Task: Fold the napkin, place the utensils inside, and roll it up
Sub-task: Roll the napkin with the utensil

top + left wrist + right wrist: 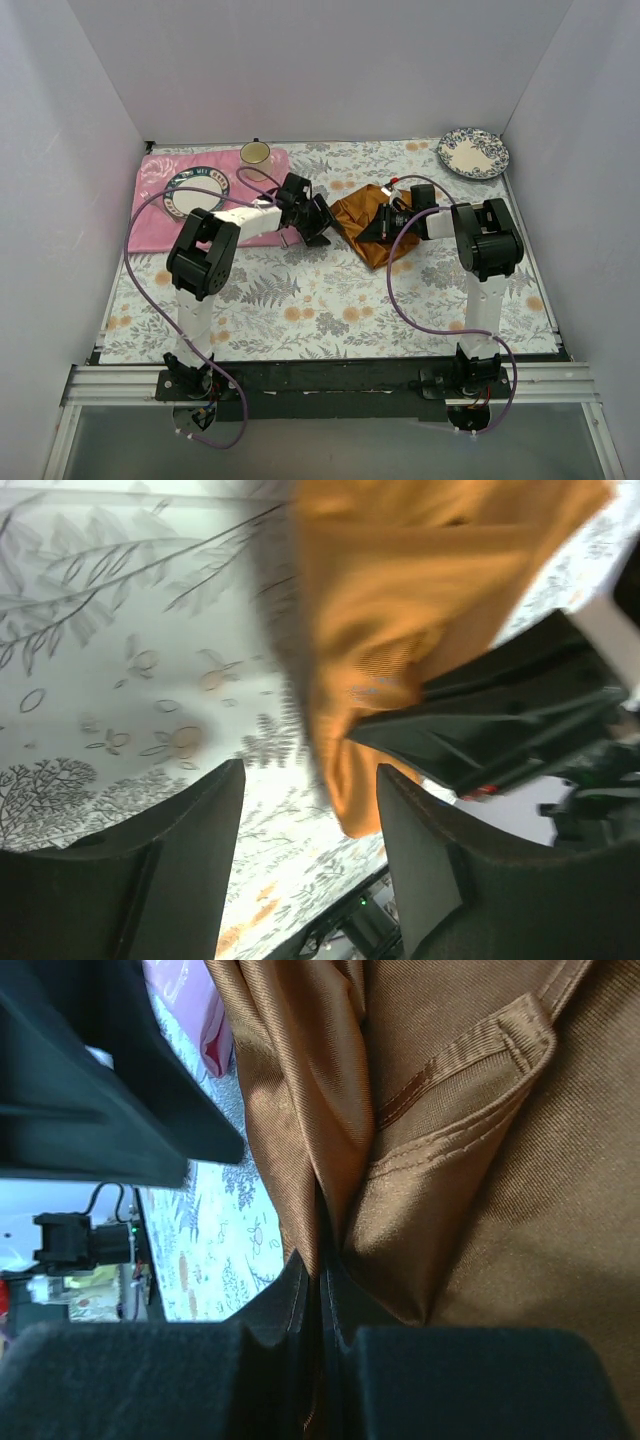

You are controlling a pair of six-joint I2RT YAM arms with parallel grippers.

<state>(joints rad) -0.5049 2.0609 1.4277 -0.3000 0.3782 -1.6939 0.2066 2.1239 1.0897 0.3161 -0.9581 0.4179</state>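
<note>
Right fingers (180,1380) pinch the napkin (470,1210) — left fingers (120,880) stand open beside it.

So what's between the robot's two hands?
The rust-orange shiny cloth napkin, bunched up between the left hand and right hand; the top view shows it.

Left gripper (310,772): you see two dark fingers at the lower edge, parted.
Rust-orange napkin (400,600): blurred, hanging from the top, with its lower tip in the gap near the right-hand finger.
Right gripper (420,718): black, its tip on the cloth.
Floral tablecloth (120,680): underneath.
</note>
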